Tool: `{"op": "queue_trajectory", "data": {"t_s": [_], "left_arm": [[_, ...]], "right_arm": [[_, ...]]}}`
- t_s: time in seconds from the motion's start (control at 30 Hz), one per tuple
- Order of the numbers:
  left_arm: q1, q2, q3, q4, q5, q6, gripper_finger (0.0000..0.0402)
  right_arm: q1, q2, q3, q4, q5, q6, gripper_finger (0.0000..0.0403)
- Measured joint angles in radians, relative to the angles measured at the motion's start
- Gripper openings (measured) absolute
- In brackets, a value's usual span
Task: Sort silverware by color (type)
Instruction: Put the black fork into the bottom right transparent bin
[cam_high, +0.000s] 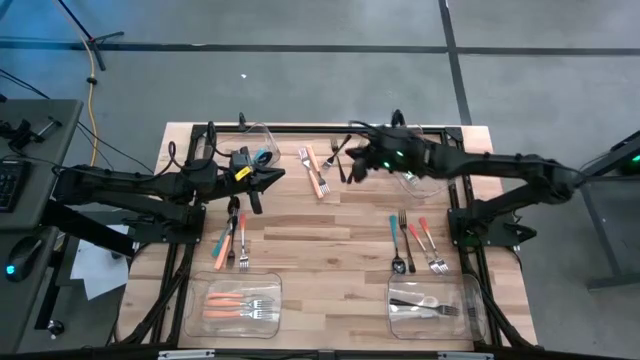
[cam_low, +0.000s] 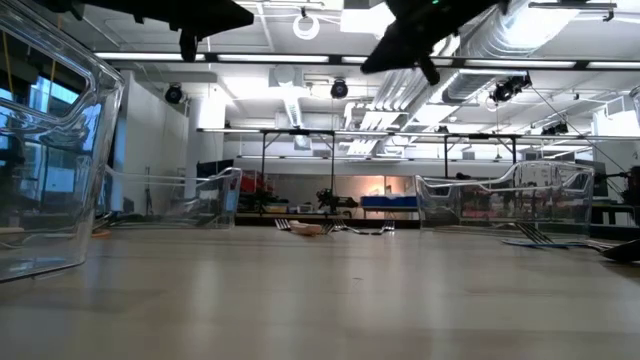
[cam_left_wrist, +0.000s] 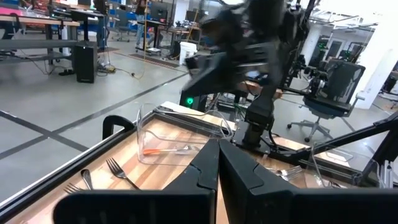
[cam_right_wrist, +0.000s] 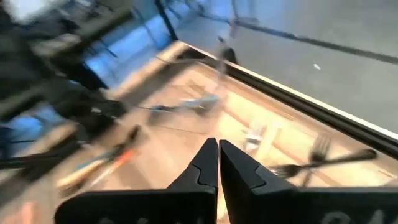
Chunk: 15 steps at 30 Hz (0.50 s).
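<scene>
Meanwhile, clear bins (cam_high: 243, 303) and scattered silverware (cam_high: 412, 243) around both arms.

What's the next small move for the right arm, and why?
Probably open the right pincer and lower it toward the dark fork near the far edge. The pincer is shut and empty above the table, and loose forks lie just beside it, unsorted, outside the bins.

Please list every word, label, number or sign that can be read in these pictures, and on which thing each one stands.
No text can be read in any view.
Small yellow tag on the left arm's wrist: too small to read.
</scene>
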Motion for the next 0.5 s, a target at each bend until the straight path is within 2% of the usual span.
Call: {"op": "queue_trajectory", "data": {"t_s": [0.3, 0.5], "left_arm": [[-0.001, 0.000, 0.000, -0.019, 0.001, 0.000, 0.0000], [-0.001, 0.000, 0.000, -0.031, 0.001, 0.000, 0.0000]], "right_arm": [[-0.107, 0.317, 0.298, -0.305, 0.027, 0.026, 0.0008], [-0.180, 0.514, 0.448, -0.538, 0.028, 0.127, 0.0074]]}}
